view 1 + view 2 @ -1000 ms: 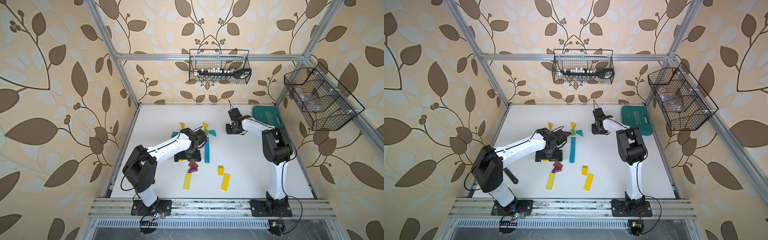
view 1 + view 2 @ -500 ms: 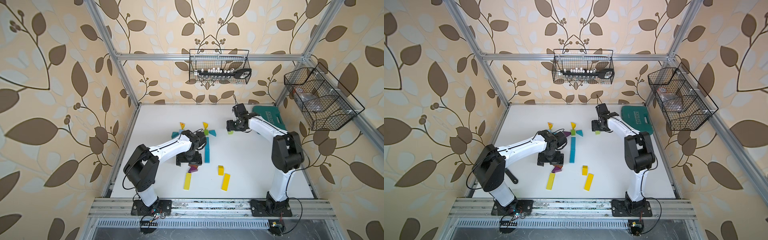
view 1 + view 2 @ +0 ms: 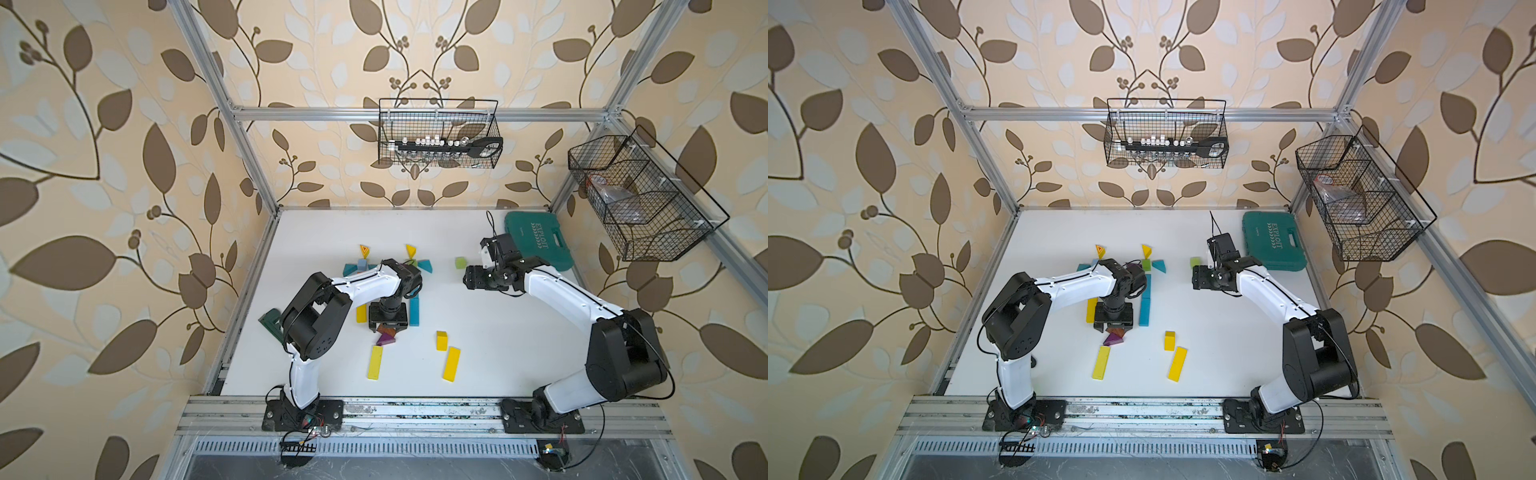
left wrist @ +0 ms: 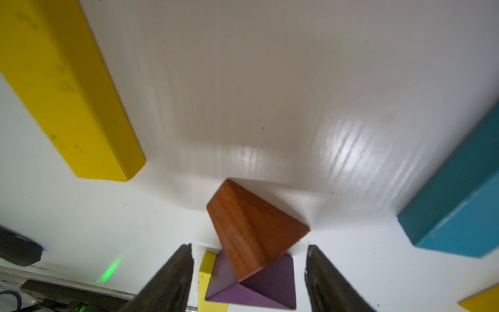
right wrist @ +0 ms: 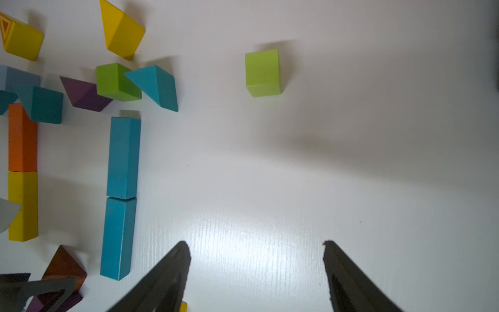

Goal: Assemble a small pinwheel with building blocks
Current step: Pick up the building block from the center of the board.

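My left gripper points down over a brown wedge that leans on a purple wedge. Its jaws stand open on either side of the pair, with a small gap showing. My right gripper is open and empty above bare table. A loose green cube lies just beyond it. Further left, a green cube has yellow, teal and purple wedges round it and two blue bars below.
A second cluster of blocks lies partly under my left arm. Two yellow bars and a short yellow block lie near the front. A teal tool case sits back right. Wire baskets hang on the walls.
My right gripper opened, left the green cube on the table and drew back from it. My left gripper moved toward the front over the brown and purple wedges, and its jaws narrowed.
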{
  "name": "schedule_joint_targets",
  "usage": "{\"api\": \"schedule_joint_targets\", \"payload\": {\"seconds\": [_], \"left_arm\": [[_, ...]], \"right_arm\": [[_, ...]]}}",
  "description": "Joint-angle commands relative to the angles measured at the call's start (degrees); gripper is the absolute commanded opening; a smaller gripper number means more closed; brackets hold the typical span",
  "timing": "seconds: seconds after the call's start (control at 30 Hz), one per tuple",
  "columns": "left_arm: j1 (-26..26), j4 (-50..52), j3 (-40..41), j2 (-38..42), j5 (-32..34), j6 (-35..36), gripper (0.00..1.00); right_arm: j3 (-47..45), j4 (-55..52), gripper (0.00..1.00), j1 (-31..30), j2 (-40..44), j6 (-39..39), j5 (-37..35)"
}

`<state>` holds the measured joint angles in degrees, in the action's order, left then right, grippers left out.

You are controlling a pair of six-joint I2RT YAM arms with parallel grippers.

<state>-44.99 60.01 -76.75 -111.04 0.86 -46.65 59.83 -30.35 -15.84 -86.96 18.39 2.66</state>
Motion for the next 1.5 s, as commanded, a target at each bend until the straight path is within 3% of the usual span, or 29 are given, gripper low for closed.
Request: {"api": "schedule_joint_targets", "payload": {"seconds": [0.0,0.5,0.73,0.8,1.1,1.47], "left_arm": [[0.0,1.2,-1.1,-0.9,-1.4,-0.4,0.62],[1.0,0.9,-6.7,-5.0,-1.9,0.0,0.57],[1.0,2.6,-5.8,-1.8,-0.2,-1.3,0.77],[0.8,1.9,-5.1,-0.7,-0.9,-2.0,0.77],[0.5,1.1,-5.5,-2.3,-2.0,-4.6,0.57],[0.6,1.4,-8.6,-5.6,-1.3,-5.7,0.50]], "right_arm": [[-1.4,1.6,0.79,0.0,2.0,0.5,1.0],[-4.1,3.4,0.80,0.1,2.3,-0.5,2.3],[-4.6,4.2,0.81,0.1,1.7,-0.7,3.5],[-4.8,4.3,0.81,0.1,1.5,-0.7,3.6],[-6.0,5.4,0.81,0.1,1.6,-1.2,4.0],[-7.2,6.3,0.82,0.2,1.9,-2.8,4.7]]}}
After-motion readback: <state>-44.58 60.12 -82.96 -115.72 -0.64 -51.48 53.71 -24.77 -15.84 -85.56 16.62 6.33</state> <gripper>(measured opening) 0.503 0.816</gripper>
